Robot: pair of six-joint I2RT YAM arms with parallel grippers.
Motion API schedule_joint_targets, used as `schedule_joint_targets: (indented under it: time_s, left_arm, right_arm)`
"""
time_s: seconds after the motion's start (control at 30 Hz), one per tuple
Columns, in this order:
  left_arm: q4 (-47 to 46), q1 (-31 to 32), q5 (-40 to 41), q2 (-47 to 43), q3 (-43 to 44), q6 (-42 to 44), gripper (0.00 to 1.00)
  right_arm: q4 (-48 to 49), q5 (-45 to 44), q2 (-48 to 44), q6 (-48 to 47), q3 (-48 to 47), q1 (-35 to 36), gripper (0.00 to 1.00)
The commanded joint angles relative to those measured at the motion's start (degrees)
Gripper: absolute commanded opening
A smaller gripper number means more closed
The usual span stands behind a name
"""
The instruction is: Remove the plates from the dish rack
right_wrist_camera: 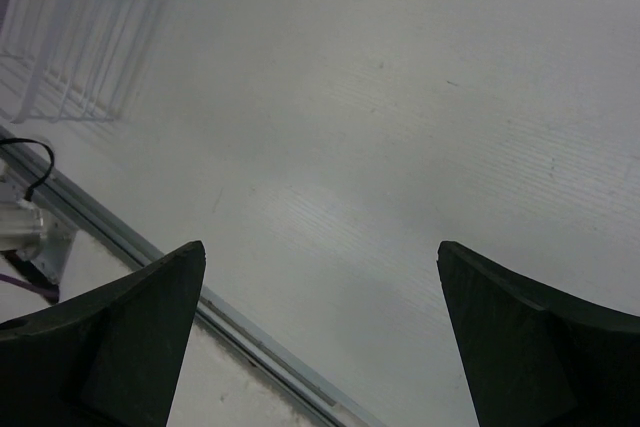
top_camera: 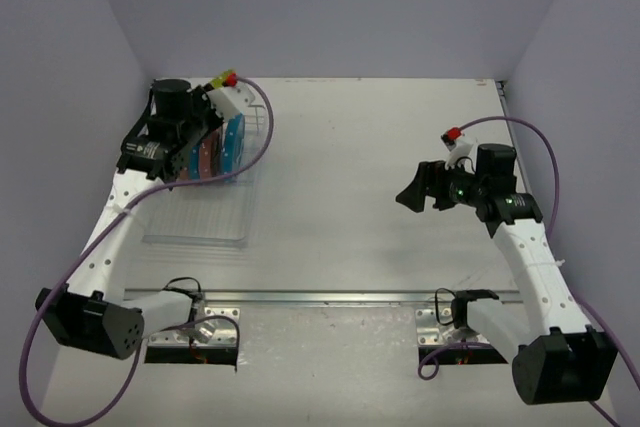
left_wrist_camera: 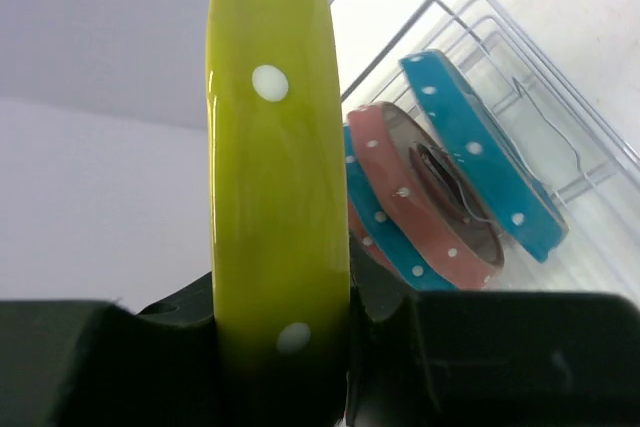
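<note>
Status: left gripper clamped on the rim of the yellow-green plate, edge-on, at the dish rack in the table's far left corner. Lifted clear or not, cannot tell. Two blue plates and a pink plate stand in the rack. Idle: right gripper wide, empty, over the table's right side. Judged early — most unloading left.
</note>
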State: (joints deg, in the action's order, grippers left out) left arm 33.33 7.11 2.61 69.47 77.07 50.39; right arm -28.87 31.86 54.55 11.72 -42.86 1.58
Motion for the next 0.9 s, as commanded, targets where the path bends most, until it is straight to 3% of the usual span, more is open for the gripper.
schedule_joint_targets:
  time_s: [0.0, 0.17, 0.47, 0.87]
  left_arm:
    - [-17.4, 9.5, 5.8, -9.4, -9.6, 17.1, 0.0]
    - [-29.5, 21.0, 8.8, -18.0, -25.2, 32.0, 0.0]
    - [-44.7, 35.7, 11.5, -22.0, -36.2, 40.3, 0.0]
    - [-54.3, 52.3, 18.7, -20.0, -43.0, 46.7, 0.0]
  right_arm:
    - [0.2, 6.5, 1.8, 5.2, -5.7, -0.3, 0.99]
    - [0.2, 15.9, 8.6, 9.5, -9.9, -0.3, 0.99]
    - [7.8, 32.4, 20.7, 22.5, -13.7, 0.0, 0.99]
    - [17.0, 33.0, 27.2, 28.5, -15.7, 8.4, 0.99]
